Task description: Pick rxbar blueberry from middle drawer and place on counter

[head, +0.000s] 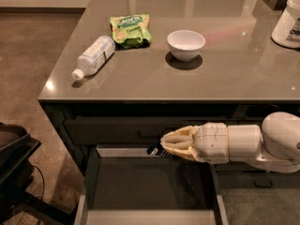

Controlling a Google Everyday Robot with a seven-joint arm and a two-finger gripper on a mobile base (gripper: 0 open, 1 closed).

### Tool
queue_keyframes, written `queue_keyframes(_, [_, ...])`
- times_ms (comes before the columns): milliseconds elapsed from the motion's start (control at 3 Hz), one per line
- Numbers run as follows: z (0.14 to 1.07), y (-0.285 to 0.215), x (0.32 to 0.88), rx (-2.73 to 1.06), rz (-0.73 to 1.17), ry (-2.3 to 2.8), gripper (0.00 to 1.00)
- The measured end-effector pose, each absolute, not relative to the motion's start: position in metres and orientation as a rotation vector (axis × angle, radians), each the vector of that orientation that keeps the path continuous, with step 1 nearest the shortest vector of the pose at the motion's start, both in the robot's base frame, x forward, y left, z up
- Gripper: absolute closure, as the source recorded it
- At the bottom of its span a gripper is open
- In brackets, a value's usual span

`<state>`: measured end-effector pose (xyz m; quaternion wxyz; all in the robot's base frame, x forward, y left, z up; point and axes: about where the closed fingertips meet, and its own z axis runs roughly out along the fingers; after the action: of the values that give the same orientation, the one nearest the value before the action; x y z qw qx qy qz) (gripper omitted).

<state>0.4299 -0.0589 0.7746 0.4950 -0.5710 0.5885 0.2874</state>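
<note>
- The gripper (163, 141) is held at the end of the arm reaching in from the right, above the back of the open middle drawer (140, 191) and just below the edge of the counter (225, 74).
- The jaws appear to be closed on the rxbar blueberry (154, 149); only a dark blue corner is seen at their tips, so the depth of the grip cannot be judged.
- The bar is carried clear of the drawer floor, close to the closed drawer front (112, 130) above.
- If it is pinched only at its end, the bar could be lost on the way up.
- The overhanging counter edge could be struck if the bar is raised before being drawn outward.
- A water bottle (93, 56), a green pouch (130, 29) and a white bowl (185, 43) are found on the counter; the bottle could be rolled if nudged.
</note>
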Motion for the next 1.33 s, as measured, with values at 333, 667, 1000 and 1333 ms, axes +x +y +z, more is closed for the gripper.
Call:
queue_keyframes(333, [0.786,-0.055,0.432,-1.403,0.706,1.393,1.0])
queue_keyframes(667, [0.836,-0.042,0.441,-1.513,0.658,1.304,1.0])
queue_keyframes(1000, [0.894,-0.031,0.455,-1.623,0.562,1.24,1.0])
queue_keyframes(1333, [0.937,-0.022,0.47,-1.695,0.487,1.206,1.0])
